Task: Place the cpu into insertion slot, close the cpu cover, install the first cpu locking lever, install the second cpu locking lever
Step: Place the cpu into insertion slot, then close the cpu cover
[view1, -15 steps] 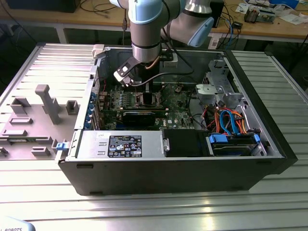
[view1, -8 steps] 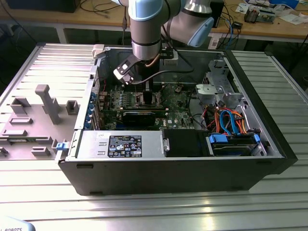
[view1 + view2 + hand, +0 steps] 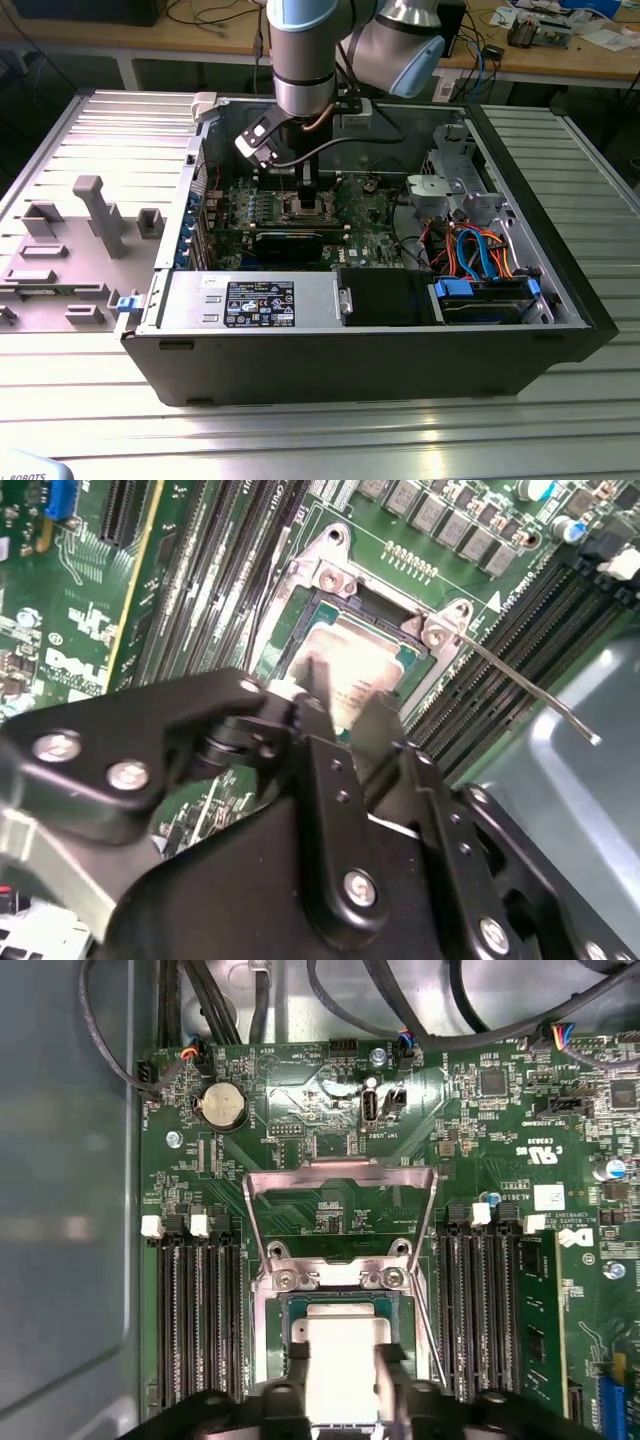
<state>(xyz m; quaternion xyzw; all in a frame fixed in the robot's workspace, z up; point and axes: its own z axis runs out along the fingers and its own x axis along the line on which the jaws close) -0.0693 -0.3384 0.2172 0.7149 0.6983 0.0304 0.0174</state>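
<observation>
The cpu, a silvery square chip with a green rim, lies flat in the insertion slot, whose metal rim frames it. My gripper is down over it, one finger over each side of the metal top, still closing and not yet shut on the chip. The cpu cover stands swung up behind the socket. One thin locking lever sticks out loose beside the socket. In the exterior view my gripper hangs low inside the open computer case.
Rows of memory slots flank the socket on both sides. A coin battery and cables sit behind the cover. The case holds a drive bay with blue and orange cables and a power supply. A grey fixture stands outside.
</observation>
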